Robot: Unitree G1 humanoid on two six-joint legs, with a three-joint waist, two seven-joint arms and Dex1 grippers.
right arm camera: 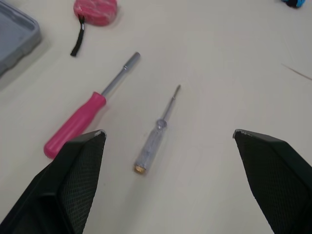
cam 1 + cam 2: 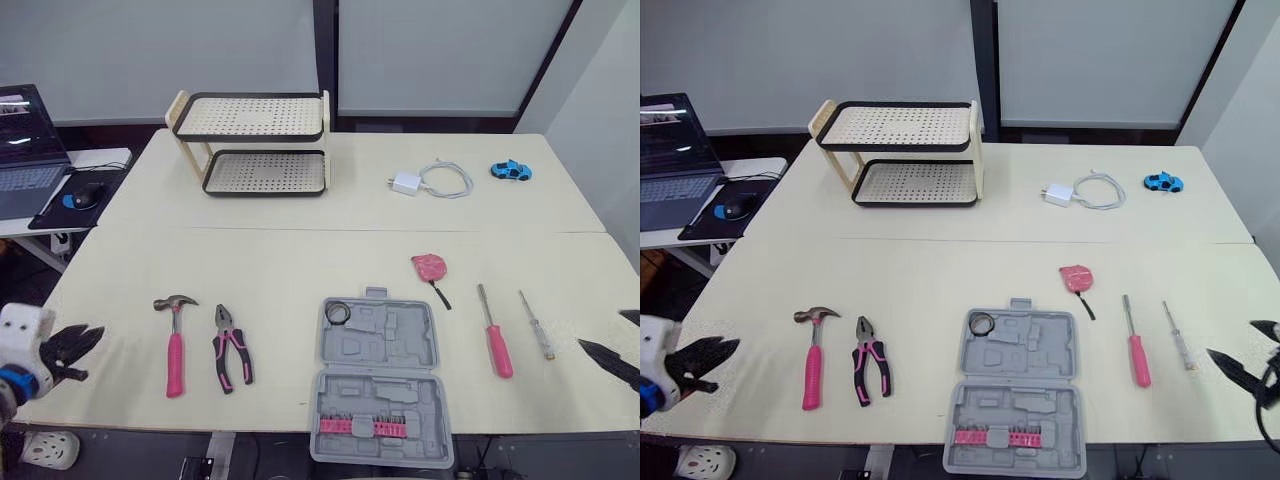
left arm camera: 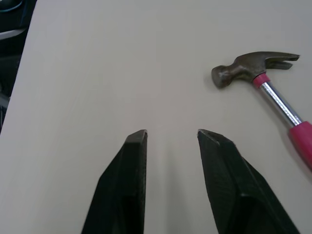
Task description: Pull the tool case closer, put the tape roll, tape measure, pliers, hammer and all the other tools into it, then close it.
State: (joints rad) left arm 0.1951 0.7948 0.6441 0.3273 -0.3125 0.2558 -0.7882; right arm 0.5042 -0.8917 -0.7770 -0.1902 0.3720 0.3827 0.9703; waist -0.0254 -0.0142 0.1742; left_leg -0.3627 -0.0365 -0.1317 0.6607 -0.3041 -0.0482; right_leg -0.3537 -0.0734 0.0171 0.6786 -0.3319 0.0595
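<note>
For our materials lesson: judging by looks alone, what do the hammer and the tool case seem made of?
Hammer: dark, dull metal head; shiny, mirror-like shaft, likely polished steel; glossy pink grip, probably plastic or rubber. Tool case: matte grey plastic, judging by its moulded tool-shaped recesses.

2 screwdrivers (image 2: 494, 335) (image 2: 535, 325), 1 hammer (image 2: 175, 345), 1 pliers (image 2: 230, 352), 1 tape measure (image 2: 429, 266), 1 case (image 2: 405, 345).
</note>
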